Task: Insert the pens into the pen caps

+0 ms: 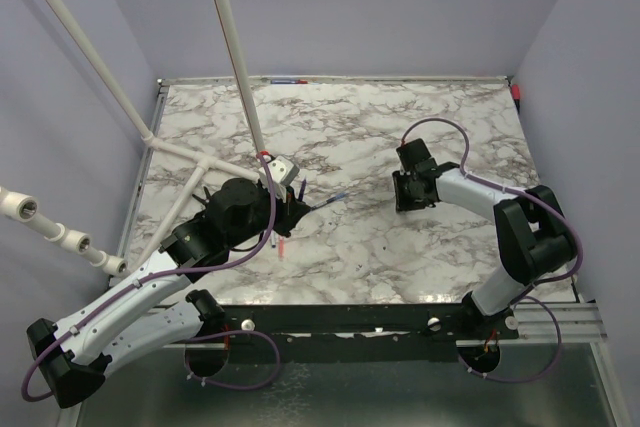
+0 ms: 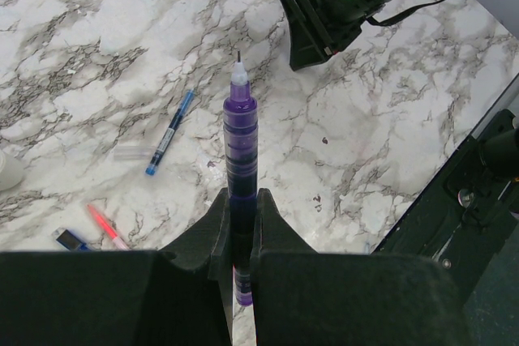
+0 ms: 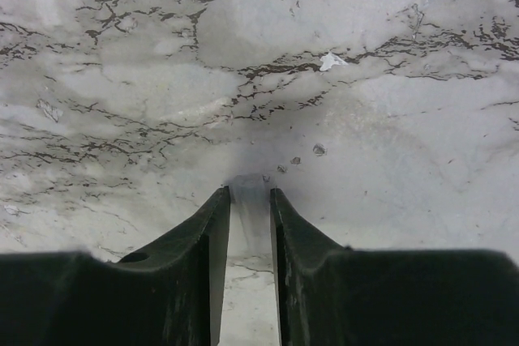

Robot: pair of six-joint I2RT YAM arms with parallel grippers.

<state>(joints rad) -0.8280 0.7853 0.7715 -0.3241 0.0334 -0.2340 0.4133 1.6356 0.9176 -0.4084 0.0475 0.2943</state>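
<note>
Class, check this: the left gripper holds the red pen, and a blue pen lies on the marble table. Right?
No: the left gripper holds a purple pen; the red pen lies on the table near the blue pen. The left wrist view shows it.

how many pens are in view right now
4. One purple-bodied pen clamped in the left end effector; two blue pens lying on the marble table; a red pen lying nearer the left arm. Others may be hidden behind the arm.
</note>
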